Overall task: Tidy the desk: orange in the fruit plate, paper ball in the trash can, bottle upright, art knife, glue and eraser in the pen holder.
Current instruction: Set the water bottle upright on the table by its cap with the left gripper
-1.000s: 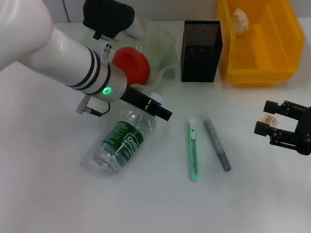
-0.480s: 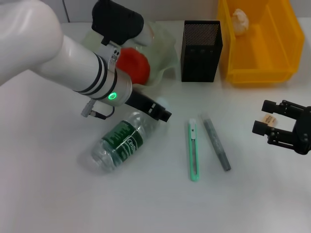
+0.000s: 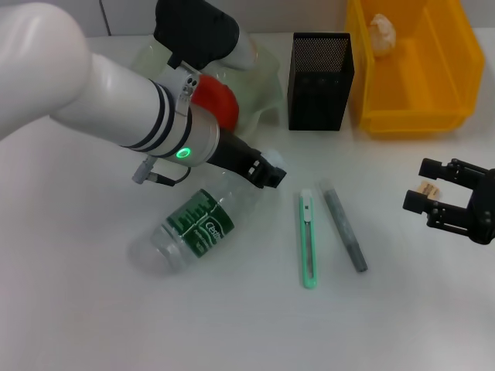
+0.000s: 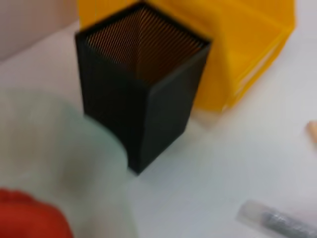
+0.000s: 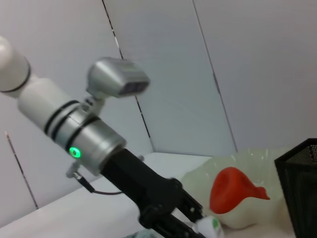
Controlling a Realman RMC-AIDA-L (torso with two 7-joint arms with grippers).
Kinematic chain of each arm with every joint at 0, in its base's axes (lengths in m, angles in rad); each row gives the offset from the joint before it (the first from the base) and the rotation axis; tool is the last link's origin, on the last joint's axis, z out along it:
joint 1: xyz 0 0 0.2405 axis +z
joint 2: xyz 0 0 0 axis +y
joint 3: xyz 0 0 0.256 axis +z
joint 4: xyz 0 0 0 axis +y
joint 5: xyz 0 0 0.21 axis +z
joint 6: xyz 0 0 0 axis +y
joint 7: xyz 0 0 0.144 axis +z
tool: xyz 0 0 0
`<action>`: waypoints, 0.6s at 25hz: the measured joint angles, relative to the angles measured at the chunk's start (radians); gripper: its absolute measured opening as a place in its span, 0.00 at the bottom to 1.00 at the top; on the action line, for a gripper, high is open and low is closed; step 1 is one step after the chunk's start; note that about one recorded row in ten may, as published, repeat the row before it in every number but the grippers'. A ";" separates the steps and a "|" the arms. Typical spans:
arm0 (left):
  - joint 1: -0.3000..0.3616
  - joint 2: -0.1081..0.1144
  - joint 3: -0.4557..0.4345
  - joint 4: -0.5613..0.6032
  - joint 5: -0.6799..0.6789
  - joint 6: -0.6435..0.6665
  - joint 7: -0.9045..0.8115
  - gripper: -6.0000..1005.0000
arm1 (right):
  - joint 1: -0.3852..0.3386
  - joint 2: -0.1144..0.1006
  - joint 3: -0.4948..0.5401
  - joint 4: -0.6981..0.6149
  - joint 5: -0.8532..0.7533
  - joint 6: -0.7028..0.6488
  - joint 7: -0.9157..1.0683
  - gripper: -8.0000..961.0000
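A clear bottle (image 3: 193, 228) with a green label lies on its side on the white table. My left gripper (image 3: 261, 173) is closing on its neck by the white cap (image 5: 210, 225). The orange (image 3: 216, 102) sits in the pale fruit plate (image 3: 259, 85). A green art knife (image 3: 308, 239) and a grey glue stick (image 3: 344, 229) lie side by side right of the bottle. The black mesh pen holder (image 3: 321, 81) stands behind them. A paper ball (image 3: 381, 32) lies in the yellow bin (image 3: 410, 93). My right gripper (image 3: 420, 186) is open, with the small tan eraser (image 3: 428, 190) on the table below its fingers.
The left wrist view shows the pen holder (image 4: 143, 99), the yellow bin (image 4: 237, 49), the blurred plate (image 4: 59, 148) and the glue stick's end (image 4: 277, 220). My left arm (image 3: 116, 100) reaches over the table's left part and hides part of the plate.
My left gripper has moved right and slightly back with the bottle's neck in it; the bottle has swung and slid after it. The right arm has not moved.
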 joint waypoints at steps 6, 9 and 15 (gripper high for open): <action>0.188 0.005 -0.010 0.231 -0.076 0.003 0.160 0.45 | -0.001 0.004 0.011 0.002 0.000 0.004 0.000 0.78; 0.312 0.006 -0.042 0.310 -0.238 -0.007 0.350 0.45 | 0.007 0.012 0.011 0.006 0.000 0.004 -0.002 0.78; 0.411 0.007 -0.153 0.250 -0.588 0.000 0.670 0.46 | 0.031 0.024 0.011 0.020 0.001 0.006 -0.013 0.78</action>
